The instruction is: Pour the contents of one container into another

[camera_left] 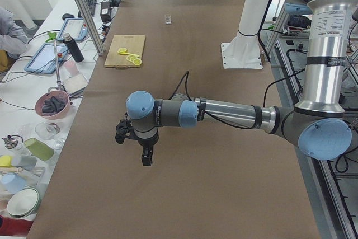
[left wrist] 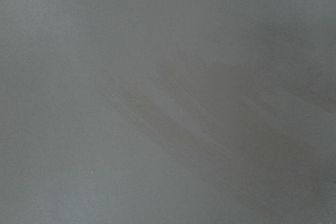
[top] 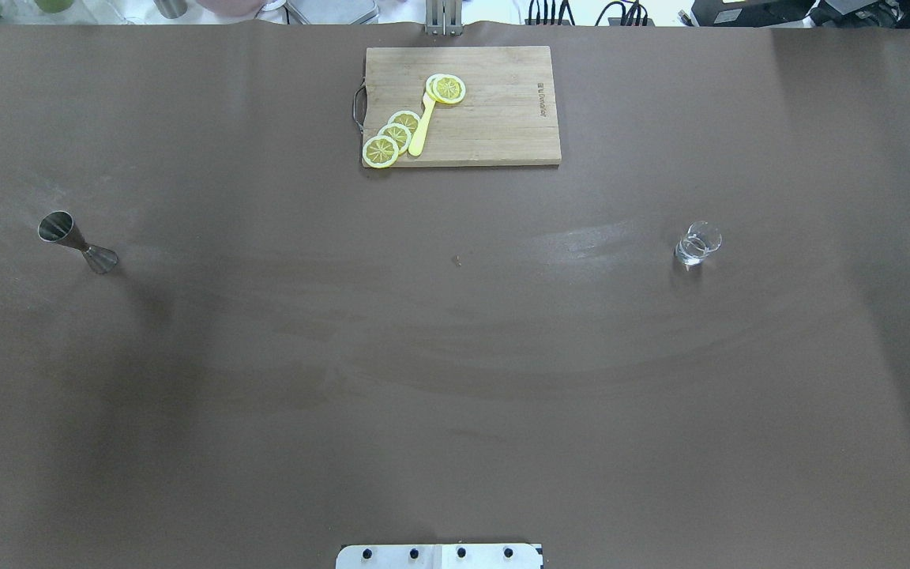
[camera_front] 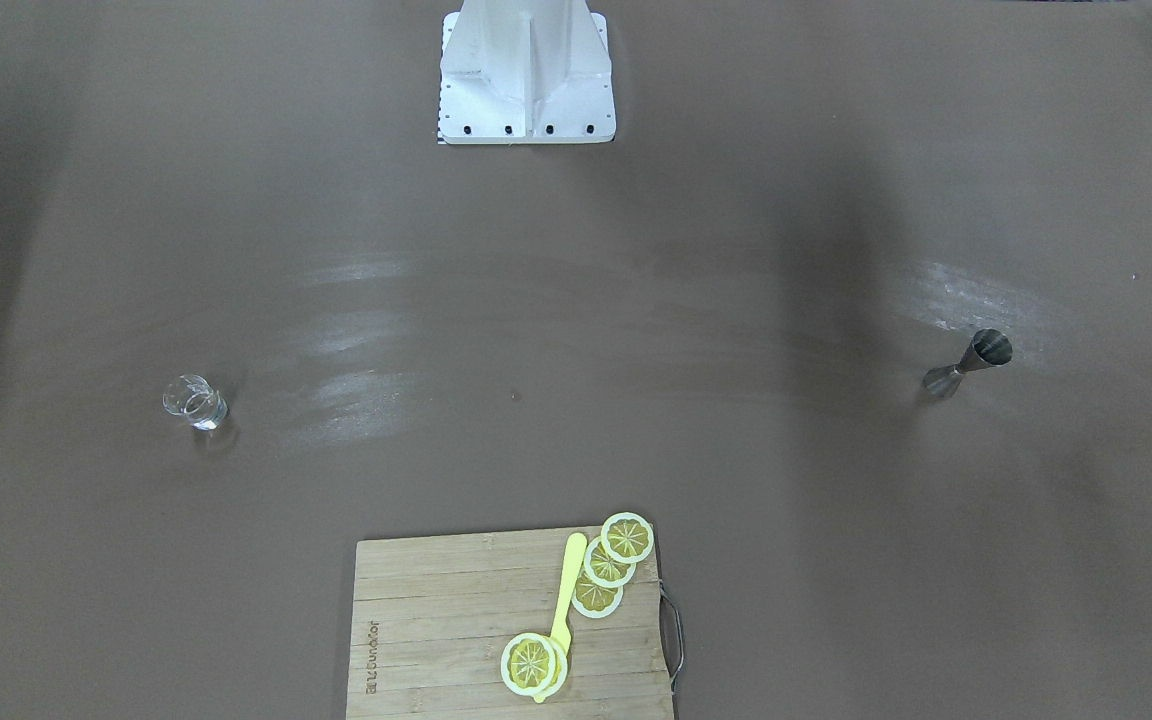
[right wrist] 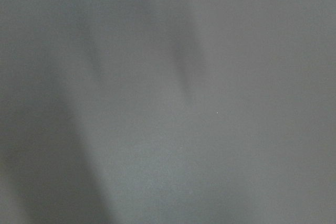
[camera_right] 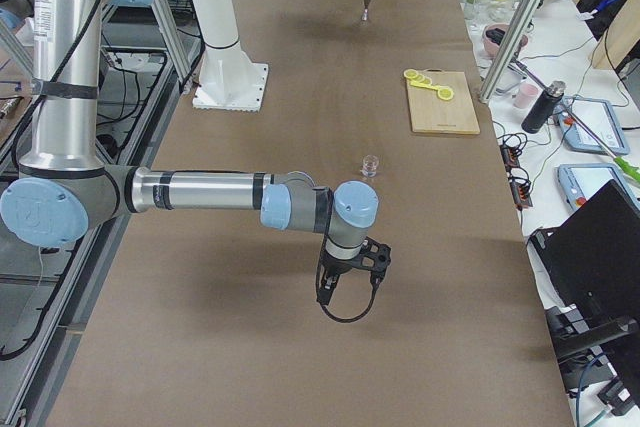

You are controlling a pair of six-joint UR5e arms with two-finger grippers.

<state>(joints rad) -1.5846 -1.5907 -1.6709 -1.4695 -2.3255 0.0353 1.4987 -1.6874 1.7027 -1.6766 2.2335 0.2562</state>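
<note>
The clear glass cup (top: pixel 696 244) stands upright on the brown table on my right side, also seen in the front view (camera_front: pixel 195 402) and the side views (camera_right: pixel 371 164) (camera_left: pixel 167 19). The grey steel jigger (top: pixel 76 242) stands upright far off on my left side (camera_front: pixel 966 364) (camera_right: pixel 368 7). My left gripper (camera_left: pixel 146 159) hangs above the table near its left end and shows only in the exterior left view. My right gripper (camera_right: pixel 328 290) hangs near the right end, short of the glass. I cannot tell whether either is open or shut. Both wrist views show only bare table.
A wooden cutting board (top: pixel 494 118) with lemon slices (top: pixel 392 136) and a yellow knife (top: pixel 422 126) lies at the far middle edge. The robot's white base (camera_front: pixel 526 75) is at the near middle. Bowls, bottles and tablets sit on a side bench (camera_left: pixel 53 104) beyond the far edge.
</note>
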